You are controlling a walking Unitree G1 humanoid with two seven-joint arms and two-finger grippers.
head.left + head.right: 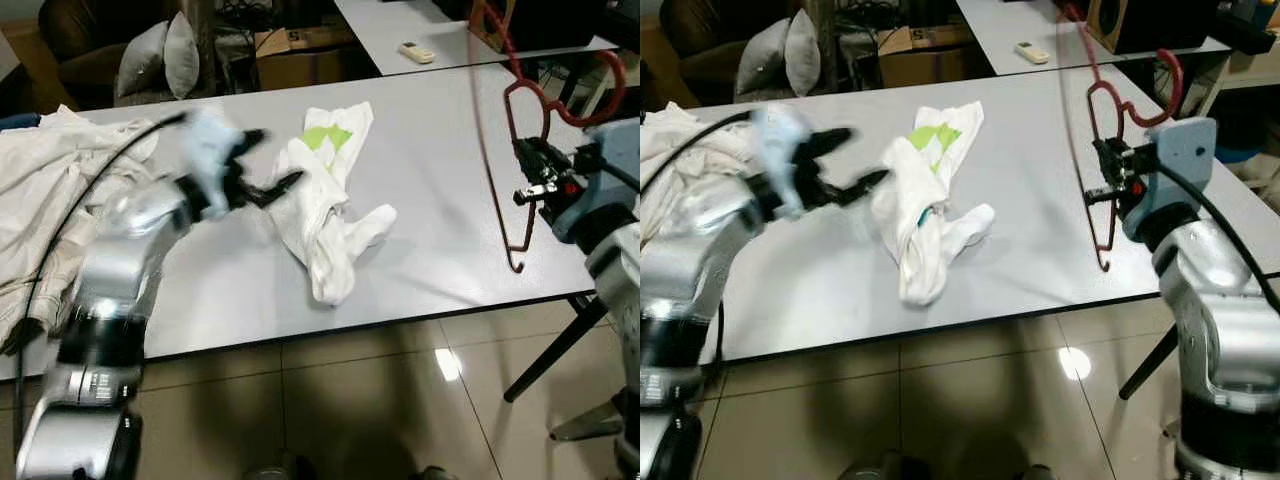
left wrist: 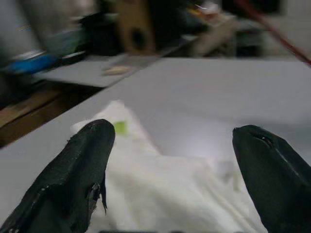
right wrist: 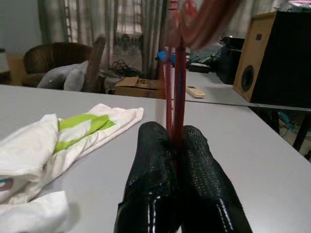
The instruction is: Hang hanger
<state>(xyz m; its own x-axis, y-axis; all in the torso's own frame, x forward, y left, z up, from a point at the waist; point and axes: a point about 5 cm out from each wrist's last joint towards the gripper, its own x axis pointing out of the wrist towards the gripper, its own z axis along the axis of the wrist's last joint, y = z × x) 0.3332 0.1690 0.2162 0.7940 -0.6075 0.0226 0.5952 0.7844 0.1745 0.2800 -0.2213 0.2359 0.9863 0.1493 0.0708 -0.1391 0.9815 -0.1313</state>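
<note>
A red wire hanger (image 1: 505, 120) stands upright over the right side of the grey table (image 1: 430, 200), my right gripper (image 1: 528, 172) shut on its shoulder near the hook. The right wrist view shows both fingers (image 3: 155, 179) pinching the red wire (image 3: 176, 97). A crumpled white garment with a green patch (image 1: 325, 200) lies mid-table. My left gripper (image 1: 265, 165) hovers open just left of the garment, blurred. In the left wrist view its fingertips (image 2: 92, 145) are spread wide above the white cloth (image 2: 165, 184).
A heap of pale clothes (image 1: 50, 200) covers the table's left end. Behind stand a second table with a remote (image 1: 416, 51), a cardboard box (image 1: 295, 55), a sofa with grey cushions (image 1: 160, 55) and a speaker (image 3: 277, 58). Tiled floor lies in front.
</note>
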